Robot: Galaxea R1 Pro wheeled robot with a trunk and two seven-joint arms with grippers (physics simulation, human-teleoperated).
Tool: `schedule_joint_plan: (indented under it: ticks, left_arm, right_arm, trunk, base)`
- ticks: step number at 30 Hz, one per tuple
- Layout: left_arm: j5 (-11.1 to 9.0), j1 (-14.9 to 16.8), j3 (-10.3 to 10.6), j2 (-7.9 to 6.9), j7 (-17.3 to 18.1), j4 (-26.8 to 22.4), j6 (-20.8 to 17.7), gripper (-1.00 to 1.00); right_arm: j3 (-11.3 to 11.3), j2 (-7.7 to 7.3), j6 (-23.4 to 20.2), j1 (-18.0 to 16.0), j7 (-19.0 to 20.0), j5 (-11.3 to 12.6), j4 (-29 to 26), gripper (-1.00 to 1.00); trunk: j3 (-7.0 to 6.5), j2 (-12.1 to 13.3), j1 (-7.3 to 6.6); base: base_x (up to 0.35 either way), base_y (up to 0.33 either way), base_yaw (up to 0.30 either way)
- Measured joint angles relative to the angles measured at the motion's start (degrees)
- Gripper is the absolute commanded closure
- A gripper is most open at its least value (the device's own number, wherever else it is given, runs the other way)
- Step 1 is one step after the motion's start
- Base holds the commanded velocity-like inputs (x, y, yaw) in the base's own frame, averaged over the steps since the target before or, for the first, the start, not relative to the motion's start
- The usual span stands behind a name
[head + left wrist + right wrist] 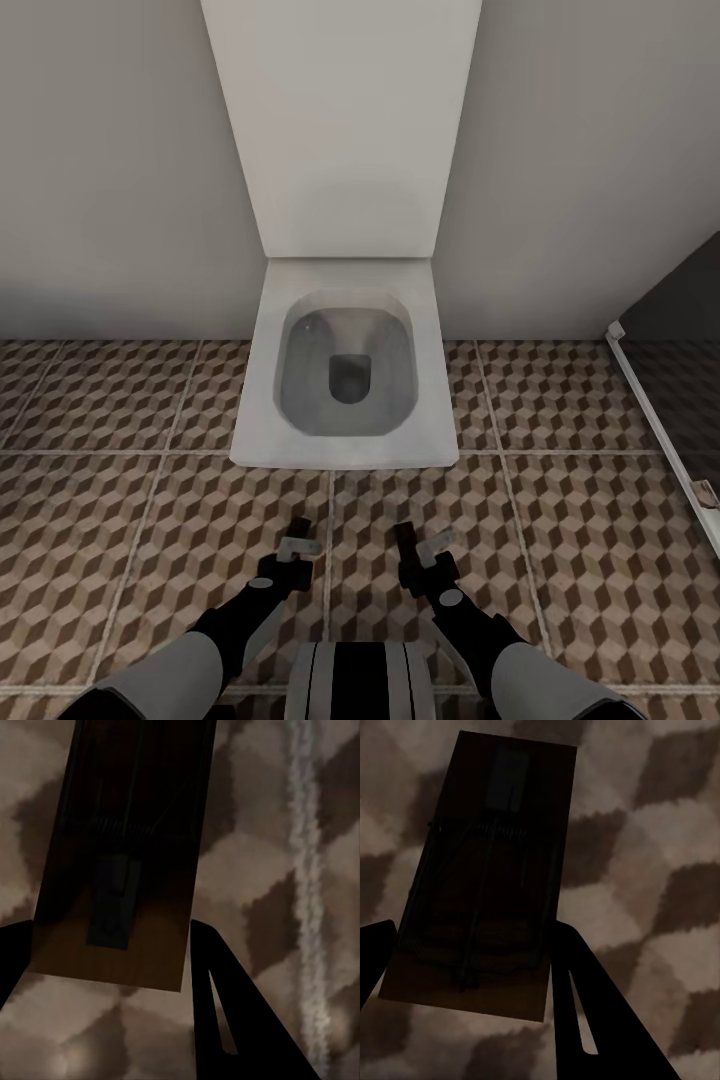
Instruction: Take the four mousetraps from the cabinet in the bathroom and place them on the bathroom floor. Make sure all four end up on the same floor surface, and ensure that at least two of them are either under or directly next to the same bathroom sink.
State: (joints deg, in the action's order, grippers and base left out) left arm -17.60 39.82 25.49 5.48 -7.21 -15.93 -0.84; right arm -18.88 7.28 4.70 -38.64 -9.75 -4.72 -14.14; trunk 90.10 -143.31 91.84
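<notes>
A white toilet with an open square bowl stands against a plain pale grey wall, its tall white tank panel rising flat above it. The floor is laid in large square tiles printed with brown, beige and white cubes, split by pale grout lines. At the right edge, a dark panel in a white frame meets the floor

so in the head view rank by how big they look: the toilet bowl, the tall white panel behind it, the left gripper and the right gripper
1. tall white panel
2. toilet bowl
3. left gripper and right gripper: they look alike, so no ranking between them; both are also nearer the camera than the toilet.
</notes>
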Motion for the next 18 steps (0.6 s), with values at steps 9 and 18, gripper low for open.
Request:
schedule_joint_plan:
  ticks: [9, 18]
  left_arm:
    - [0.0, 0.0, 0.0, 0.00, 0.0, 0.0, 0.0, 1.00]
    - [0.0, 0.0, 0.0, 0.00, 0.0, 0.0, 0.0, 1.00]
  right_arm:
    - [0.0, 0.12, 3.4, 0.0, 0.2, 0.1, 0.0, 1.00]
    - [0.2, -0.07, 5.3, 0.0, 5.4, 0.2, 0.0, 1.00]
  trunk:
    - [0.00, 0.0, 0.00]
    - [0.00, 0.0, 0.00]
  base:
    - [0.000, 0.000, 0.000]
    - [0.000, 0.000, 0.000]
